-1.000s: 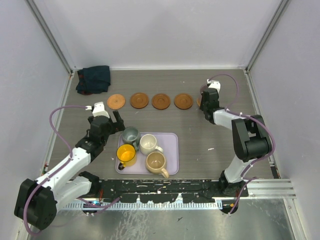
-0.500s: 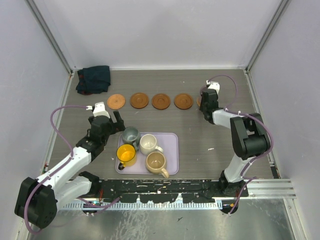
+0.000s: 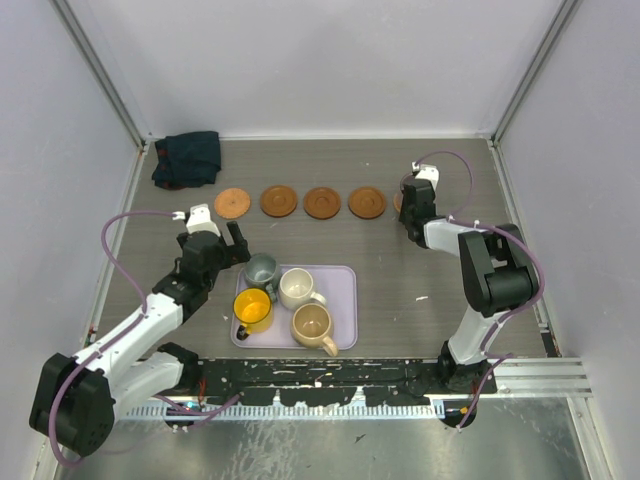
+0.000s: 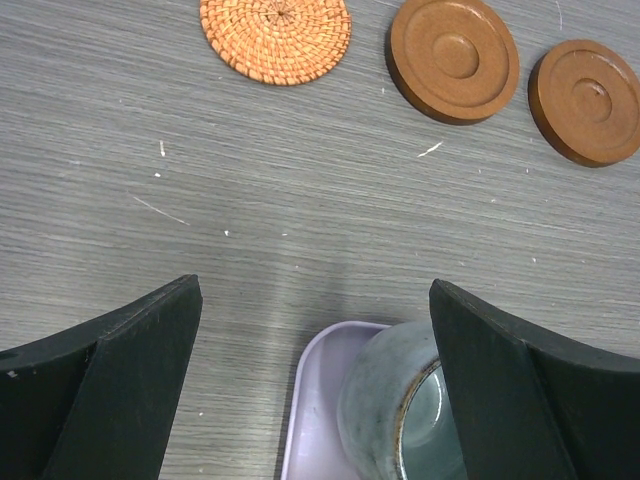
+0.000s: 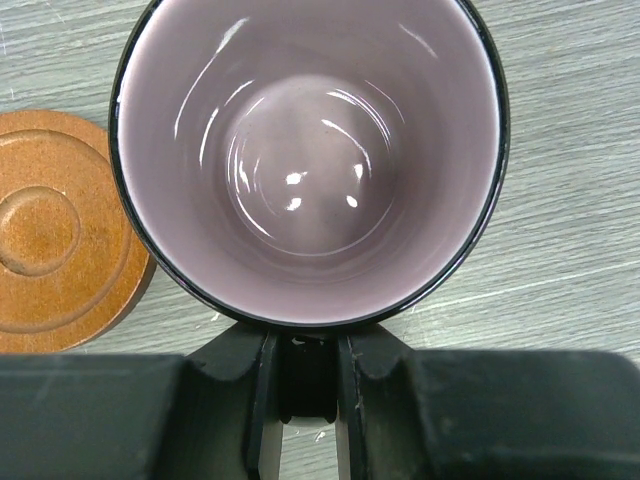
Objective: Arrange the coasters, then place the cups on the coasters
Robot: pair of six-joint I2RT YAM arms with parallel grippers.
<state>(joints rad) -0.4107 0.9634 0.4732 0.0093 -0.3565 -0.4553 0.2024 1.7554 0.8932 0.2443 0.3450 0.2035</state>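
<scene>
Four brown coasters (image 3: 279, 201) lie in a row at the back; the leftmost one (image 4: 276, 35) is woven. A sliver of another disc (image 3: 399, 203) shows by my right gripper (image 3: 411, 208). That gripper (image 5: 305, 372) is shut on the handle of the purple cup (image 5: 305, 150), which stands upright just right of a coaster (image 5: 50, 245). What lies under that cup is hidden. The grey-green cup (image 3: 262, 270), white cup (image 3: 296, 288), yellow cup (image 3: 251, 309) and tan cup (image 3: 313, 326) sit on the lavender tray (image 3: 342, 283). My left gripper (image 4: 315, 290) hangs open over the grey-green cup (image 4: 400, 400).
A dark folded cloth (image 3: 187, 158) lies in the back left corner. Grey walls close in the table on three sides. The tray's far left corner (image 4: 318, 370) shows between my left fingers.
The right arm has edged slightly down with the purple cup. The left arm has not moved.
</scene>
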